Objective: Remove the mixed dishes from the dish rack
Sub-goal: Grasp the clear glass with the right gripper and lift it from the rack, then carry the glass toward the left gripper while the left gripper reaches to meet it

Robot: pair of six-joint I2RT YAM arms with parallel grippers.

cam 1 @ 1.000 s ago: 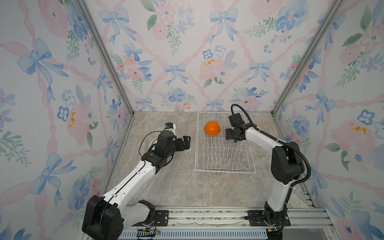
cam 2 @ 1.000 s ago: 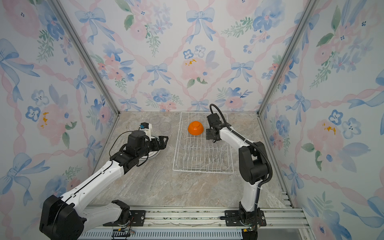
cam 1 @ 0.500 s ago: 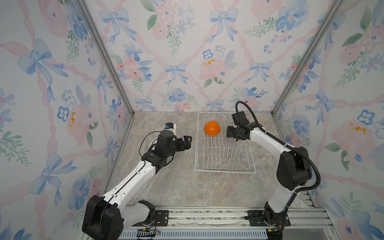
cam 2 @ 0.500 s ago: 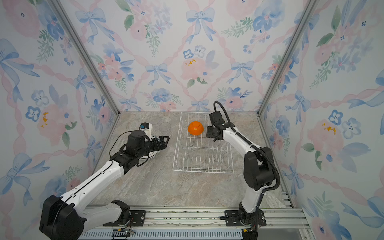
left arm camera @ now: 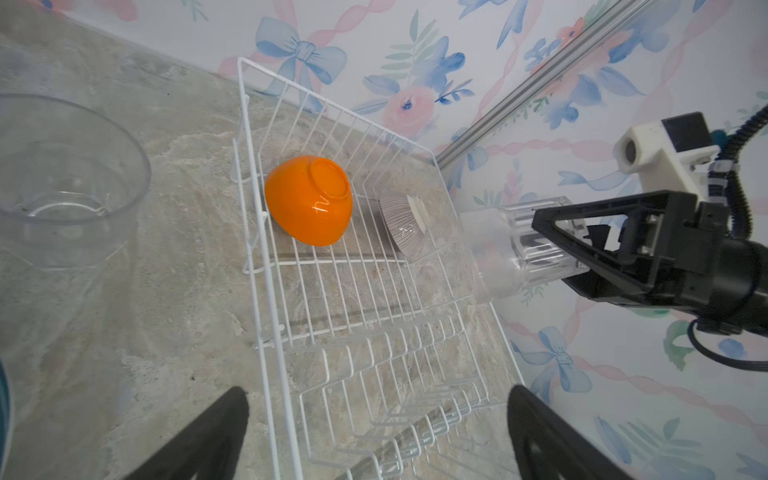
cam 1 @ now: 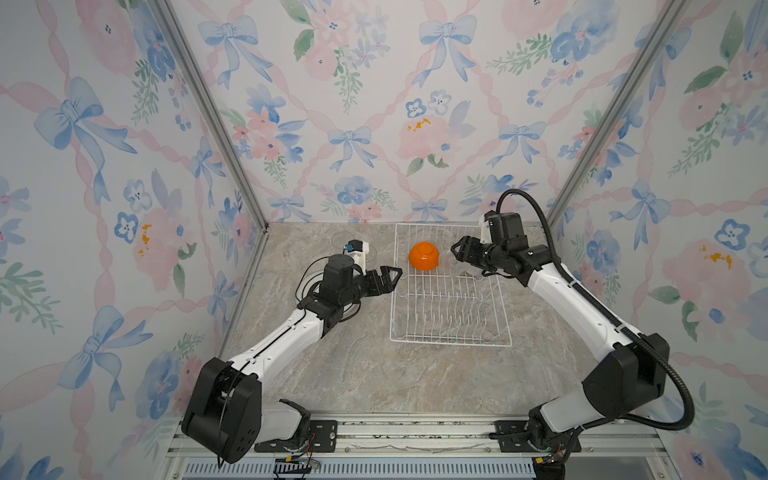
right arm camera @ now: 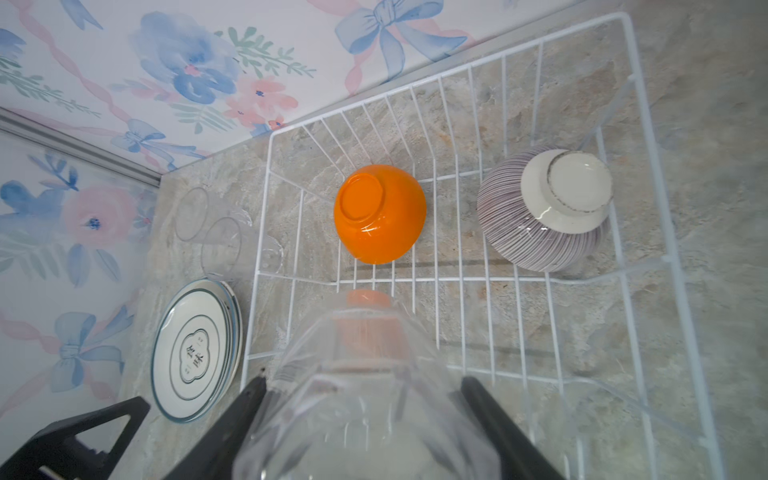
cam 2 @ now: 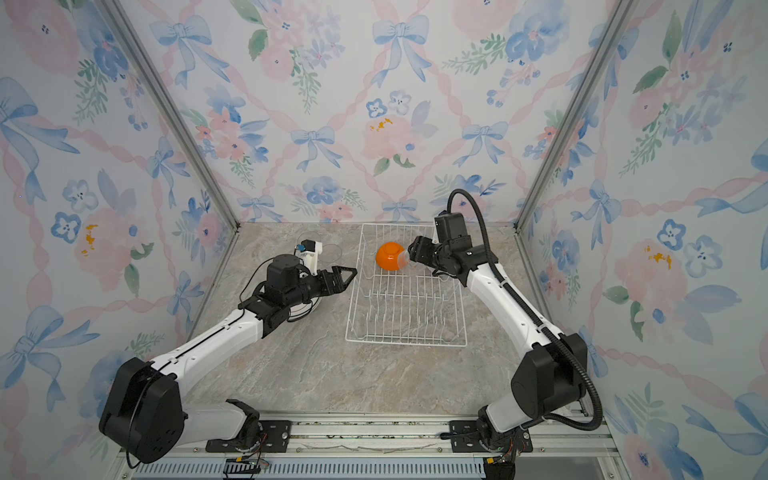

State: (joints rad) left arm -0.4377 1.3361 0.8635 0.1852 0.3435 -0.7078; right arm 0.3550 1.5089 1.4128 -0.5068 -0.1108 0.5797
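The white wire dish rack (cam 1: 451, 344) lies on the marble table. At its far end an orange bowl (cam 1: 424, 256) and a small striped bowl (right arm camera: 544, 208) sit upside down. My right gripper (right arm camera: 363, 382) is shut on a clear ribbed tumbler (right arm camera: 361, 395), held sideways above the rack's far right part and pointing at the orange bowl (cam 2: 388, 256). The left wrist view shows that tumbler (left arm camera: 511, 253) clear of the wires. Just outside the rack's left rim (left arm camera: 266, 291), my left gripper (cam 1: 394, 280) hovers open with nothing between its fingers.
Left of the rack, a stack of white plates (right arm camera: 195, 349) and two clear tumblers (right arm camera: 220, 237) stand on the table near the back wall. One of them (left arm camera: 62, 178) is close beside my left gripper. Patterned walls enclose three sides.
My right gripper has tightened on the tumbler and raised it well up off the rack, while its arm swung outward to the right. The left arm has moved a little to the right, toward the rack.
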